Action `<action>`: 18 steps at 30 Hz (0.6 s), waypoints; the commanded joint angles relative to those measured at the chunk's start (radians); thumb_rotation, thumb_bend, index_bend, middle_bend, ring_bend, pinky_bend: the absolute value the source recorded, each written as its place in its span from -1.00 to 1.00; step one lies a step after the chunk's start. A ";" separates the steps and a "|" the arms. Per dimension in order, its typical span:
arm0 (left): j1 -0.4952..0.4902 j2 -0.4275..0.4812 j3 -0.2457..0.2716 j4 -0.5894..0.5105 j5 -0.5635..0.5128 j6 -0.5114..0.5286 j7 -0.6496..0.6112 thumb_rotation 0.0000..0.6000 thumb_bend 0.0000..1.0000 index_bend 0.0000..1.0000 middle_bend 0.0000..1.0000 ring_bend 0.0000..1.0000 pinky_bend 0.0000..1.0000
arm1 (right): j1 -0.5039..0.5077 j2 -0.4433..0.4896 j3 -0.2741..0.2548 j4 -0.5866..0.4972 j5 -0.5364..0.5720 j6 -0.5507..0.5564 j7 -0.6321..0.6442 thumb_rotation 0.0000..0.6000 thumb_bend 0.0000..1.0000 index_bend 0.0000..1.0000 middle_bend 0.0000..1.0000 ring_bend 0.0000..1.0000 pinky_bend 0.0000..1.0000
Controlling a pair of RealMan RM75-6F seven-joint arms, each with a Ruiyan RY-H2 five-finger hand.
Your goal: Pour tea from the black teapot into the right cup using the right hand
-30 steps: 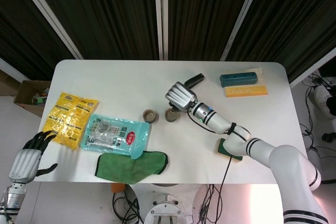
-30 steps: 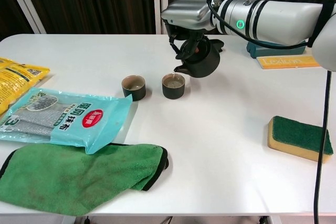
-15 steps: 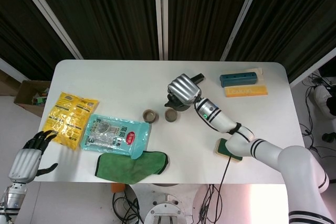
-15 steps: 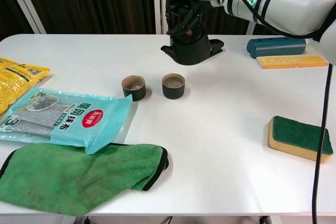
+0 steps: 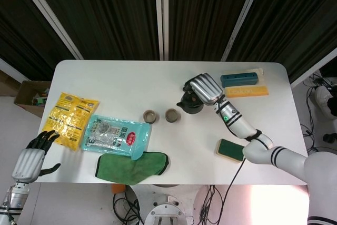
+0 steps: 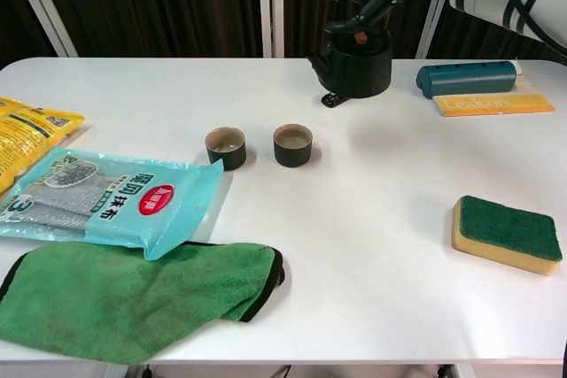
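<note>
Right hand point(image 5: 206, 88) closed over the handle of the black teapot point(image 6: 356, 63), carried upright above the table point(image 6: 372, 245). Down and to its left, well apart: right cup point(image 6: 293, 145), with a second cup point(image 6: 226, 148) just beside that. To the right of the hand, a teal case point(image 6: 466, 78) on an orange box point(image 6: 493, 104). Nearer the robot, a green sponge point(image 6: 507, 234). Left hand point(image 5: 33, 156) far off past the table's left edge, fingers spread, holding nothing.
</note>
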 commanded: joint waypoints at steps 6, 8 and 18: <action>-0.004 -0.003 0.003 -0.007 0.010 0.002 0.009 1.00 -0.74 -0.65 -0.83 -0.85 -0.53 | -0.119 0.066 -0.061 -0.049 0.015 0.036 0.074 1.00 -0.53 1.00 1.00 1.00 0.85; -0.005 -0.002 0.003 -0.008 0.009 0.000 0.014 1.00 -0.74 -0.65 -0.83 -0.85 -0.53 | -0.144 0.072 -0.074 -0.042 0.013 0.044 0.087 1.00 -0.53 1.00 1.00 1.00 0.85; -0.009 -0.002 0.004 -0.015 0.005 -0.008 0.028 1.00 -0.74 -0.65 -0.83 -0.85 -0.53 | -0.237 0.034 -0.134 0.083 -0.011 0.060 0.171 1.00 -0.54 1.00 1.00 1.00 0.85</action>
